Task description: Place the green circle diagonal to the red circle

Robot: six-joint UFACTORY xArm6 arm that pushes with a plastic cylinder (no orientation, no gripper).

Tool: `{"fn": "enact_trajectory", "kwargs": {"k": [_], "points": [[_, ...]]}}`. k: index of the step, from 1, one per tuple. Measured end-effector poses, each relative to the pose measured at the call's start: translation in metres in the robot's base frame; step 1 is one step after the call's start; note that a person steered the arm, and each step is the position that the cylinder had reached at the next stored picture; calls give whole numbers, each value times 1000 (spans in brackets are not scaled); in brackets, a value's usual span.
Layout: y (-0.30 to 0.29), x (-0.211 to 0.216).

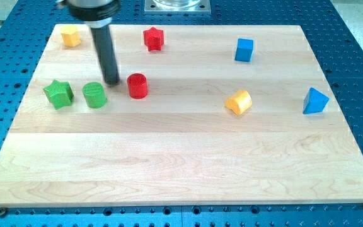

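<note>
The green circle (95,94) stands on the wooden board at the view's left, with a green star (58,94) just to its left. The red circle (137,85) stands to the right of the green circle and slightly higher in the view. My tip (112,82) rests on the board between the two circles, above and to the right of the green circle and just left of the red circle. It touches neither that I can tell.
A yellow block (71,36) sits at the top left, a red star (153,38) at top centre, a blue cube (244,50) at top right. A yellow block (239,101) and a blue triangular block (314,101) lie at the right. The board's edge (181,203) runs along the bottom.
</note>
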State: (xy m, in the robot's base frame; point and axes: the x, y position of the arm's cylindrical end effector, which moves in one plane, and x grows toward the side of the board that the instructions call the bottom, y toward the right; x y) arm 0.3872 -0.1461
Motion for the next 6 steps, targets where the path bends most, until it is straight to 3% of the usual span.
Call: {"fn": "enact_trajectory", "kwargs": {"k": [1,2,3,4,5,6], "points": [[17,20],[25,67],[-59,103],[-41,71],[41,18],[41,-8]]}}
